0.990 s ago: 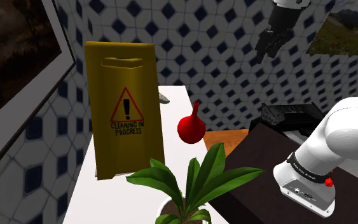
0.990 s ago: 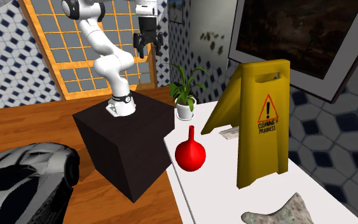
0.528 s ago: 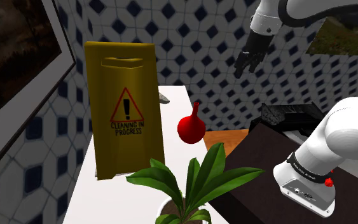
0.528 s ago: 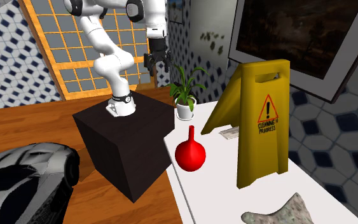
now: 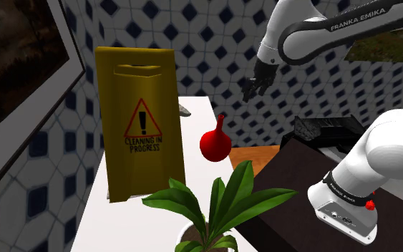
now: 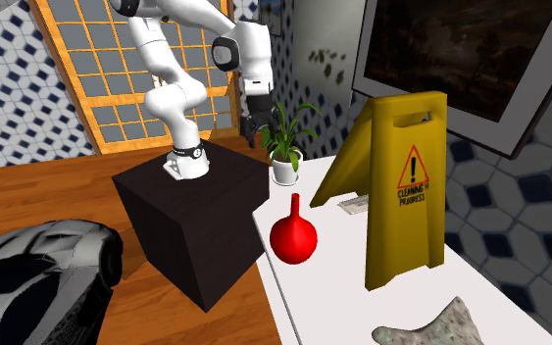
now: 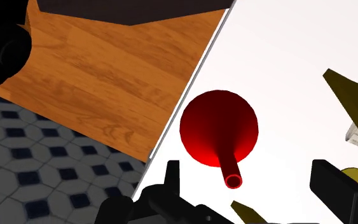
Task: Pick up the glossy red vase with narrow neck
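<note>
A: Where's the vase?

B: Red vase (image 5: 215, 143) upright on the white table (image 5: 192, 154), round body, narrow neck pointing up. In the shoulder view it sits by the table's right edge, just right of the yellow caution sign (image 5: 141, 122), with a gap between the two.

A: And from the other side?

B: In the second exterior view the vase (image 6: 295, 235) is near the table's (image 6: 323, 284) left edge, the sign (image 6: 401, 196) to its right and the black stand (image 6: 190, 211) to its left. The potted plant (image 6: 285, 137) is farther back on the table.

A: Gripper?

B: Up in the air. In the shoulder view the gripper (image 5: 253, 87) hangs above and to the right of the vase, against the tiled wall (image 5: 214, 43), well apart from it. The second exterior view puts the gripper (image 6: 256, 125) just left of the plant's leaves.

A: Fingers?

B: Released. In the wrist view the gripper (image 7: 247, 175) shows two black fingers (image 7: 171, 175) standing wide apart. The vase (image 7: 219, 127) is seen from above, its mouth lying between them, nothing touching it.

A: Anything else there?

B: Wooden floor (image 7: 107, 83) beyond the table (image 7: 285, 76) edge.
</note>
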`<state>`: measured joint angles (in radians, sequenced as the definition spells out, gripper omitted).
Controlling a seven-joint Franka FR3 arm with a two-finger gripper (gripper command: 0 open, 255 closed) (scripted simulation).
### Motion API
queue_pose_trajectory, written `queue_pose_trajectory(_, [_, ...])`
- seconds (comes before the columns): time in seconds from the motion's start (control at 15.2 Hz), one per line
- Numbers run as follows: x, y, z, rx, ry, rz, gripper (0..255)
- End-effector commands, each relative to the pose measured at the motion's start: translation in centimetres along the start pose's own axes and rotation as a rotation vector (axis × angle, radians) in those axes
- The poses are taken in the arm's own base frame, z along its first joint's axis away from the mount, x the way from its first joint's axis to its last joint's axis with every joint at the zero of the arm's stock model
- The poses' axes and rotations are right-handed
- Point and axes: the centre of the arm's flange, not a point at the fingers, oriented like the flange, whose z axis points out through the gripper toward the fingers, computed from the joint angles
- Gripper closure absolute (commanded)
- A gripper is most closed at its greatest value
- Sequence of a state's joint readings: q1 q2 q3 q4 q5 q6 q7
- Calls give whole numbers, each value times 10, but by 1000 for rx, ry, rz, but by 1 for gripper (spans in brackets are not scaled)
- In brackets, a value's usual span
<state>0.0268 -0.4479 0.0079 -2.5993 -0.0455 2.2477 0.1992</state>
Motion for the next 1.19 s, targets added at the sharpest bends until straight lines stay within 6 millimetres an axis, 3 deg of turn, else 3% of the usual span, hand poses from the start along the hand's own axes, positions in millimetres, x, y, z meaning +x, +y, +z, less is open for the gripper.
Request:
queue_pose_trajectory(0.0, [10, -3, 23, 4, 15, 2, 0])
queue_pose_trajectory(0.86, [87, -29, 163, 24, 90, 17, 0])
queue_pose_trajectory(1.12, [85, -29, 184, 24, 90, 17, 0])
